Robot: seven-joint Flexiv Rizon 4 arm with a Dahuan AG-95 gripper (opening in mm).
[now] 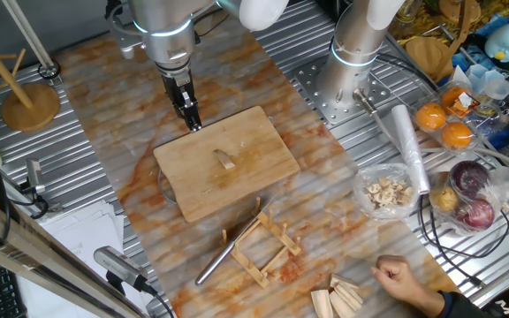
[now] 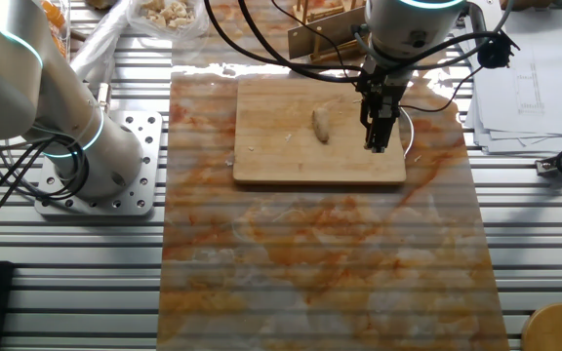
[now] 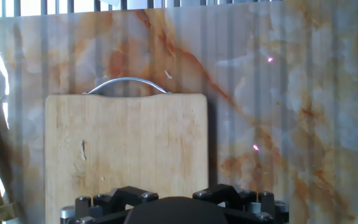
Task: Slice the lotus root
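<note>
The lotus root (image 1: 225, 159) is a small pale beige chunk lying near the middle of the wooden cutting board (image 1: 254, 146). It also shows in the other fixed view (image 2: 321, 124). My gripper (image 1: 192, 121) points down over the board's edge on the handle side, a short way from the root and not touching it. In the other fixed view the gripper (image 2: 378, 142) looks shut and empty. The hand view shows the board (image 3: 126, 155) and its metal handle (image 3: 127, 81). The root and my fingertips are out of that view.
A knife (image 1: 224, 256) lies across a wooden rack (image 1: 268, 243) in front of the board. A person's hand (image 1: 403, 278) and light wooden blocks (image 1: 338, 296) are at the front right. A plastic bag of pale chips (image 1: 387, 190), oranges (image 1: 444, 124) and red onions (image 1: 471, 190) sit at the right.
</note>
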